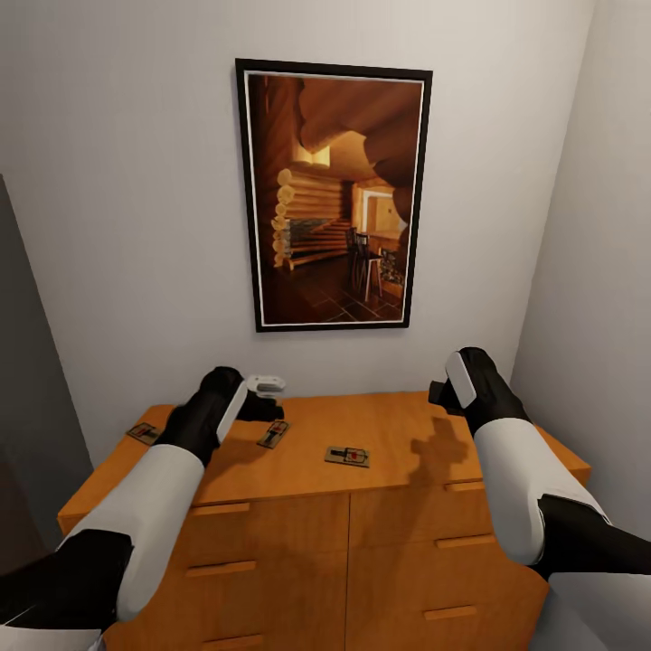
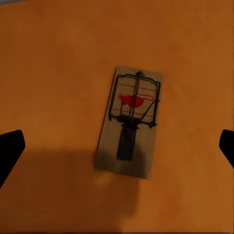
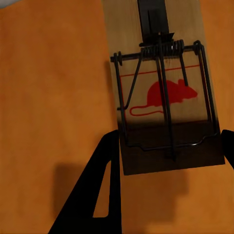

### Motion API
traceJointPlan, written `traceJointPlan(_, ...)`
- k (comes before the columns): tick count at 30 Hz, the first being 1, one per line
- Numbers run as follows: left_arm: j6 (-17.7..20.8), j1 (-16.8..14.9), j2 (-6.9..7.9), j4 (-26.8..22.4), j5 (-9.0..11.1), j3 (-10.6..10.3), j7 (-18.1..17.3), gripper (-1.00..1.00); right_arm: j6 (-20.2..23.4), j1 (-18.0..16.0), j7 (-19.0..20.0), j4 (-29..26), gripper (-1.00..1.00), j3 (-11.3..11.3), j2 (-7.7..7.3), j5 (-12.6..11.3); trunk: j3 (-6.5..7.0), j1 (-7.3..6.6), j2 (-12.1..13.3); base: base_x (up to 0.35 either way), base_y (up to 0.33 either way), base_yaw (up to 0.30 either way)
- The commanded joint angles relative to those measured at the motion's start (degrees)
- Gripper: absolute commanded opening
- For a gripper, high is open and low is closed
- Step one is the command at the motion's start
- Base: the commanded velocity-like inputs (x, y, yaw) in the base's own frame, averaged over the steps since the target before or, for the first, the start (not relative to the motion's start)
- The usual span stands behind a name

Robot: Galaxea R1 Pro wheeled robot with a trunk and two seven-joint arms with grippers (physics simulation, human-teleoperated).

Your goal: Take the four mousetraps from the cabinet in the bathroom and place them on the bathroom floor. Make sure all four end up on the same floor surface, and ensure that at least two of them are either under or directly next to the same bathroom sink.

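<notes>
The left gripper [image 2: 117, 146] is hanging wide open above a mousetrap [image 2: 129, 122] on the cabinet [image 1: 398, 434]; the right gripper [image 3: 165, 161] is holding another mousetrap [image 3: 163, 87].

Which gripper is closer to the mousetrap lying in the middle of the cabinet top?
Left, I'd judge. The left gripper hangs beyond the middle mousetrap, over a neighbouring mousetrap. The right gripper is raised over the cabinet top, farther off on the other side.

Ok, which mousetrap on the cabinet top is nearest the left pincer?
The mousetrap just right of the left pincer, directly below it in the left wrist view; the others lie at the far-left edge and centre.
</notes>
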Motion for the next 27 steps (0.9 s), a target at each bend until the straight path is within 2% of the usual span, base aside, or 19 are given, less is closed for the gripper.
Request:
traceJointPlan(1,0.2,-0.12,0.01,0.56,0.05,-0.08,-0.07,1.0,0.03,-0.05,-0.49,-0.06,-1.0,-0.21,0.05,-0.68,-0.07,0.0,-0.04,0.0,0.0,0.0)
traceJointPlan(5,0.1,-1.01,-0.03,3.3,-0.04,-0.08,-0.07,1.0,0.03,-0.05,-0.49,-0.05,-1.0,-0.2,0.05,-0.68,-0.07,0.0,-0.04,0.0,0.0,0.0)
traceJointPlan(11,-0.03,-4.14,-0.18,7.59,0.04,-0.03,-0.15,1.0,0.03,0.18,-0.49,0.15,-1.0,-0.2,0.05,-0.69,-0.07,0.0,-0.04,0.0,0.0,0.0)
traceJointPlan(27,-0.01,-5.65,-0.46,8.76,-0.05,-0.01,-0.19,1.0,0.03,0.56,-0.48,0.3,-1.0,-0.26,-0.03,-0.68,-0.07,0.0,-0.04,0.0,0.0,0.0)
